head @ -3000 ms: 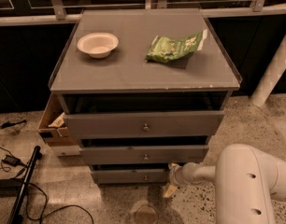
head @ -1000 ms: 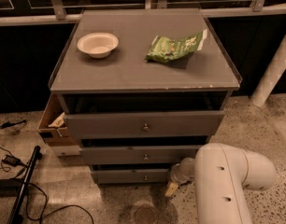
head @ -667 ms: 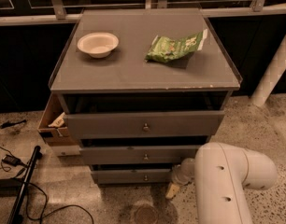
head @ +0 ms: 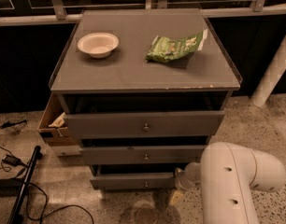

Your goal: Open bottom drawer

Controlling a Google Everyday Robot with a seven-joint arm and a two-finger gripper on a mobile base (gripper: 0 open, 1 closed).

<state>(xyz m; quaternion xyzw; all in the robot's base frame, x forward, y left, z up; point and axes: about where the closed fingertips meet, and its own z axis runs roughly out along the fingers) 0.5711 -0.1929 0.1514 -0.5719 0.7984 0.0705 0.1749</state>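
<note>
The grey cabinet [head: 143, 73] has three stacked drawers. The bottom drawer [head: 129, 181] is the lowest and narrowest grey front, with a small round knob [head: 146, 185] at its centre and a dark gap above it. My gripper [head: 175, 198] hangs low, just off the right end of the bottom drawer's front and close to the floor, to the right of the knob. My white arm [head: 236, 183] fills the lower right and hides the cabinet's lower right corner.
A white bowl [head: 97, 44] and a green snack bag [head: 176, 47] lie on the cabinet top. A cardboard box [head: 53, 125] sits against the cabinet's left side. Cables [head: 12, 164] and a black pole [head: 24, 185] lie on the floor at left. A white post [head: 274, 69] stands at right.
My arm's thick white link has swung left and nearer the camera since three seconds ago. The gripper has stayed by the bottom drawer's right end, a little lower. The bottom drawer has come out a little; the upper drawer fronts look unchanged.
</note>
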